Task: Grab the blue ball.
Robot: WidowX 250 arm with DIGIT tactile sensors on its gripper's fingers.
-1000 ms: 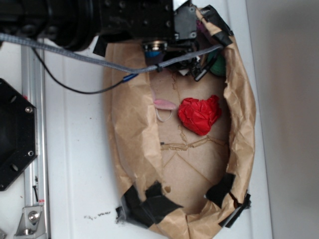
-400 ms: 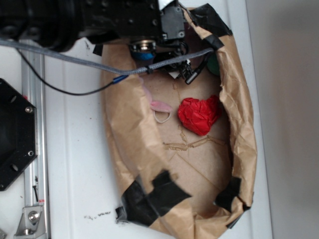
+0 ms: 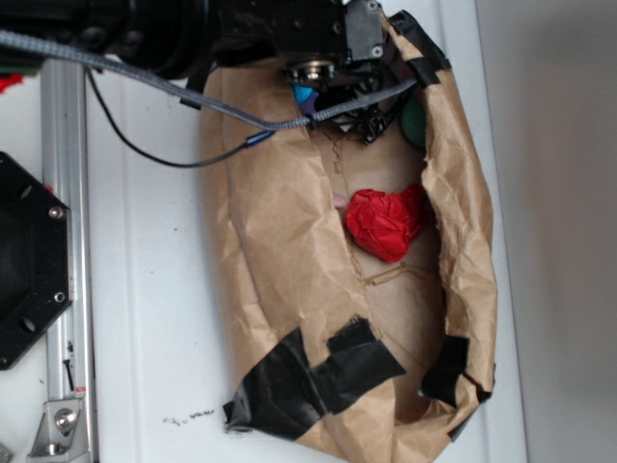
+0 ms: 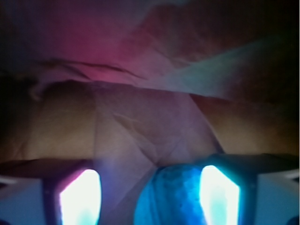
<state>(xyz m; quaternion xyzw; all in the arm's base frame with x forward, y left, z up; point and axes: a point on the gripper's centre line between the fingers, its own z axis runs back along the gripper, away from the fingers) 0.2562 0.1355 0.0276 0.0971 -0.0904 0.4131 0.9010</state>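
Since a moment ago the arm has shifted toward the top right, and the left wall of the brown paper bag (image 3: 270, 251) has folded inward over the floor, hiding the pink thing and the ring seen earlier. Now the gripper (image 3: 333, 96) sits at the bag's upper end, under the black arm body and the grey braided cable (image 3: 145, 79). A sliver of the blue ball (image 3: 305, 95) shows just below the round metal part of the wrist. In the wrist view the blue ball (image 4: 173, 199) lies between the two glowing fingers (image 4: 80, 197), close against the right one, with a gap toward the left one; whether the fingers actually press on it cannot be told. Crumpled red paper (image 3: 386, 222) lies mid-bag, well apart from the gripper, and the green ball (image 3: 413, 118) peeks out at the right wall.
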